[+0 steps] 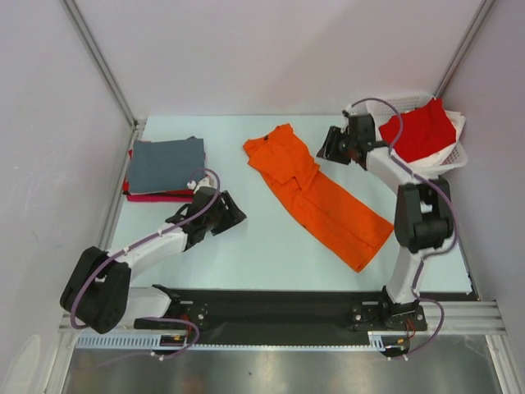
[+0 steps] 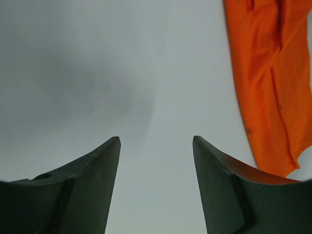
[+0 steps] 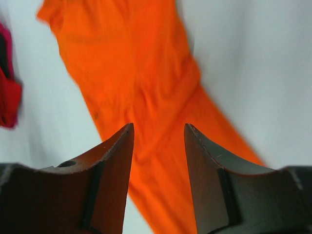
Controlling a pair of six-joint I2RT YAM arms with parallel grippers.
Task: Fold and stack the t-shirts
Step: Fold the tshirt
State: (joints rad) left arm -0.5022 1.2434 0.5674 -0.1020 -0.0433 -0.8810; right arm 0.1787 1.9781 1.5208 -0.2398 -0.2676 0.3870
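Pale tabletop (image 1: 246,263) holds orange t-shirt (image 1: 316,193) running diagonally upper-centre to lower-right, right gripper (image 1: 326,149) nearer than left gripper (image 1: 239,217), both part open and empty.

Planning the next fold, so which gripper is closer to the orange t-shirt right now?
Right. The right gripper hovers by the orange t-shirt's far end, cloth under its fingers; the left gripper is over bare table off its left side.

I can read no text, label, brand, number or sign on anything in my three camera views here.
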